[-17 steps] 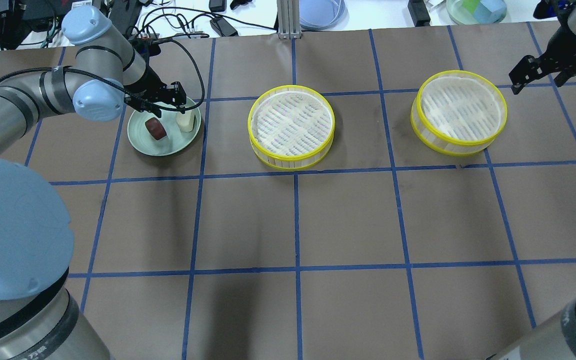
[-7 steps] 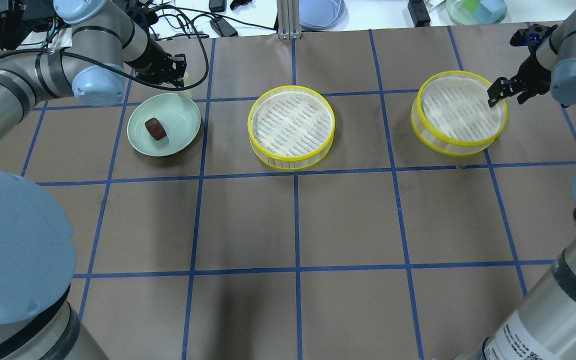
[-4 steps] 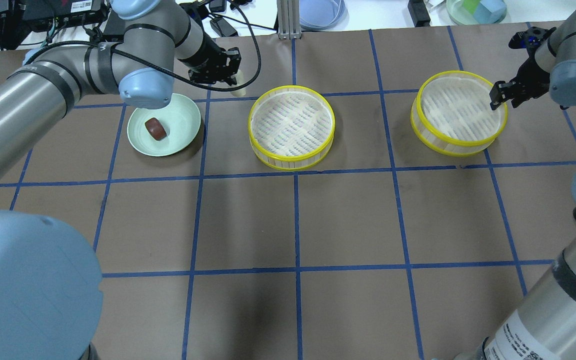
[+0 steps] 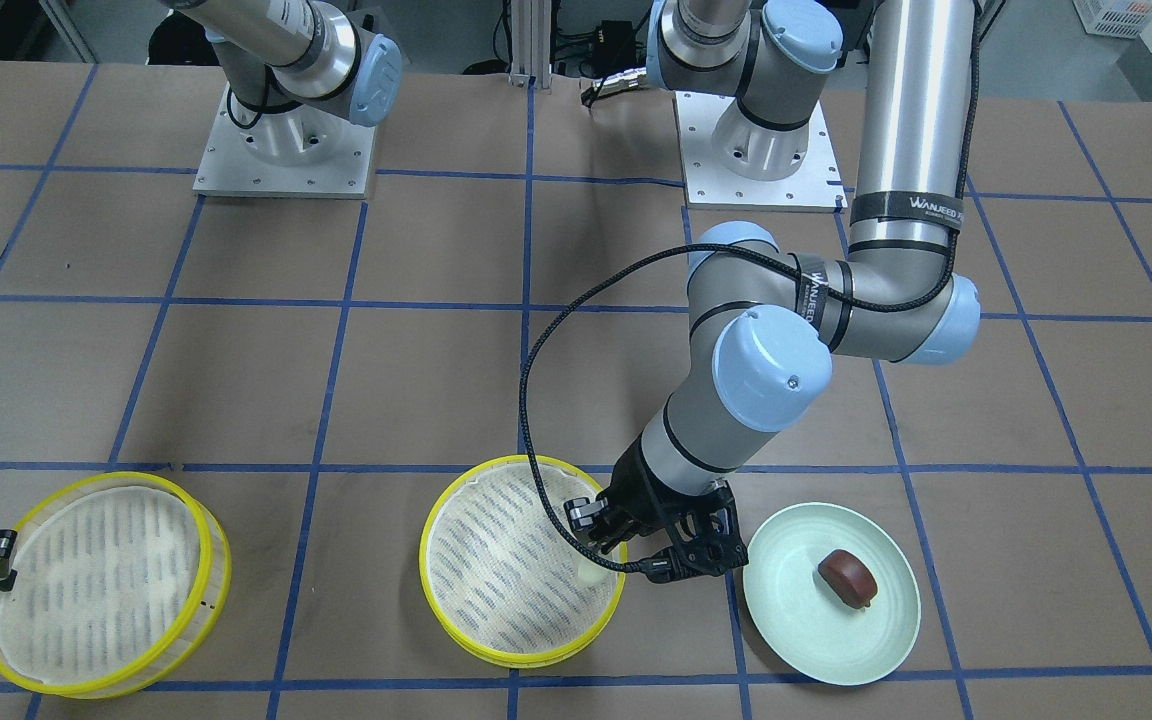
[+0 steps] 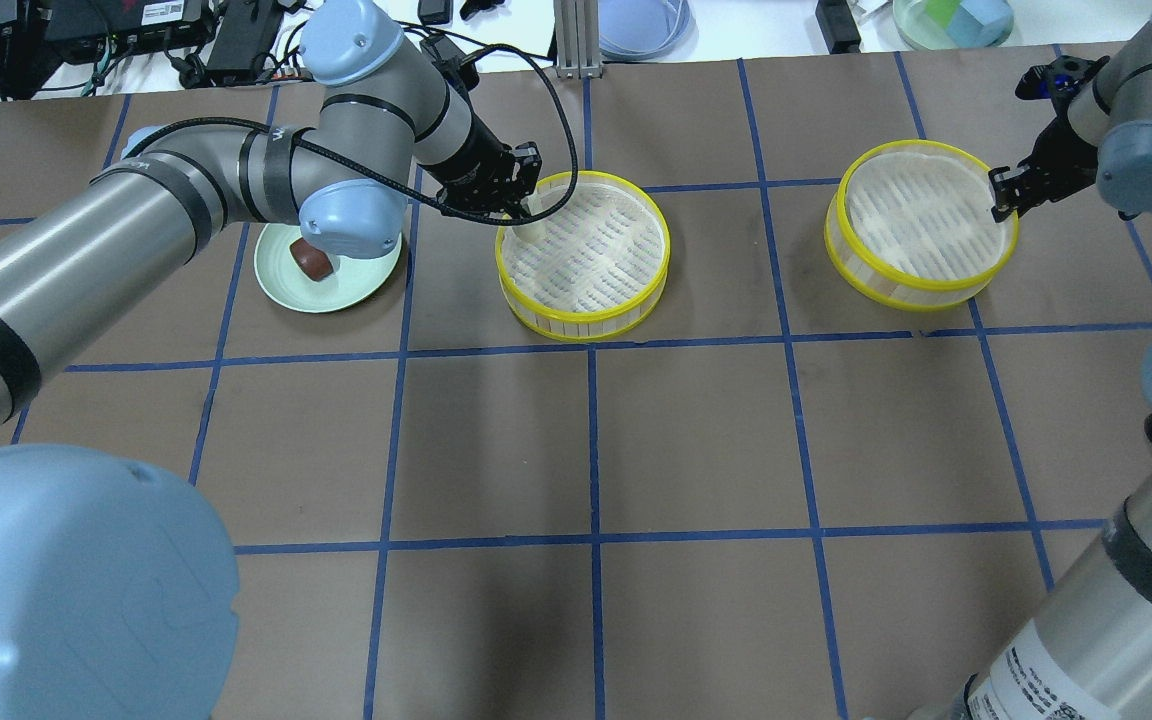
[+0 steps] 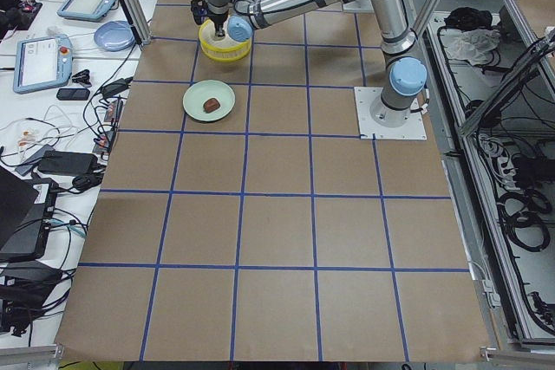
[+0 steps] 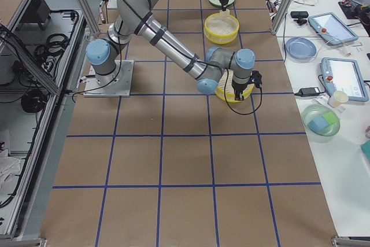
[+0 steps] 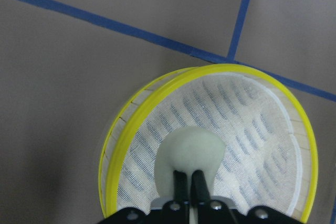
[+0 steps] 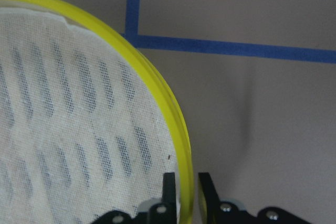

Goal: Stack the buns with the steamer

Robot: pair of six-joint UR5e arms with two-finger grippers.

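The left claw [image 5: 524, 208] is clamped on the white bun [image 8: 190, 153], its two fingers pressed into the soft lump. The bun hangs above the middle tray [image 5: 586, 325], close to the rim on the side nearest the plate [image 4: 796, 620]. The brown bun [image 4: 846, 577] lies alone on the green plate, just beside that tray. The right claw [image 9: 184, 192] is closing on the rim of the second tray [image 5: 911, 290], one finger inside the yellow edge and one outside. Both trays stand well apart on the table [image 5: 696, 440].
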